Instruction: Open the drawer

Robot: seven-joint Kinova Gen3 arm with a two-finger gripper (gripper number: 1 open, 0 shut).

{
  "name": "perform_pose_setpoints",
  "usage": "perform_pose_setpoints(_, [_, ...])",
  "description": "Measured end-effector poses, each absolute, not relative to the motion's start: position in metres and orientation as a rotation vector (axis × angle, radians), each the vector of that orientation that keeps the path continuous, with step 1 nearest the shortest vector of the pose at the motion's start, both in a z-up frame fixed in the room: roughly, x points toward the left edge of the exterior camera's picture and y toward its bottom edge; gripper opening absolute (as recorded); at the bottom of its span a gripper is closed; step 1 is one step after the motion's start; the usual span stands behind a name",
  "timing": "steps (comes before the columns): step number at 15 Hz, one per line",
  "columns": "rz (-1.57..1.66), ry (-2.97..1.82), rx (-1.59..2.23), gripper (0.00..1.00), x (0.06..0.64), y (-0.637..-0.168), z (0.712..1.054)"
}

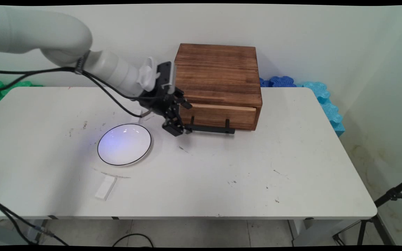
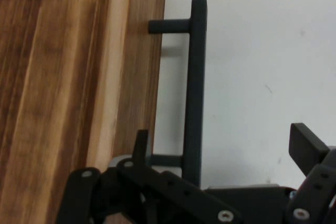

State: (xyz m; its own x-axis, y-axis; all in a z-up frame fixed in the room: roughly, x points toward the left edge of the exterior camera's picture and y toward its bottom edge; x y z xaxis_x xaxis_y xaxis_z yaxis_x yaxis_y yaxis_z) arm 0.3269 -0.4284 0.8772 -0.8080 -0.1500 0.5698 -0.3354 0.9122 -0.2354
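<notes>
While the arm reaches in from the table's far left, this entry records what stands on it.

Gripper: black two-finger gripper point(image 1: 181, 130) at the left end of the drawer handle point(image 1: 210, 129); in the hand view its fingers point(image 2: 307, 145) stand spread apart with the handle bar point(image 2: 195, 93) between them, one finger on the drawer side, the other on the open side. Neither finger visibly presses on the bar.

Wooden box: dark brown wooden box point(image 1: 218, 75) at the table's far edge, near its middle, its single drawer point(image 1: 218, 115) facing the near side.

Handle: black bar on two posts, standing off the drawer front.

Plate: white plate point(image 1: 124, 144) with a thin dark rim, left of the gripper, apart from it.

White block: small flat white block point(image 1: 105, 187) toward the near edge, below the plate.

Table: white table point(image 1: 291, 167), scuffed with small dark marks.
</notes>
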Motion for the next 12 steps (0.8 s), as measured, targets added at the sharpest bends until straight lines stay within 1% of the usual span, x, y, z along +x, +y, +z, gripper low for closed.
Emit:
perform_pose_setpoints(4, [0.453,-2.521,0.350,1.00,0.304,-0.435,0.866])
perform_pose_setpoints(12, [0.466,-2.545,0.354,1.00,0.279,-0.441,0.848])
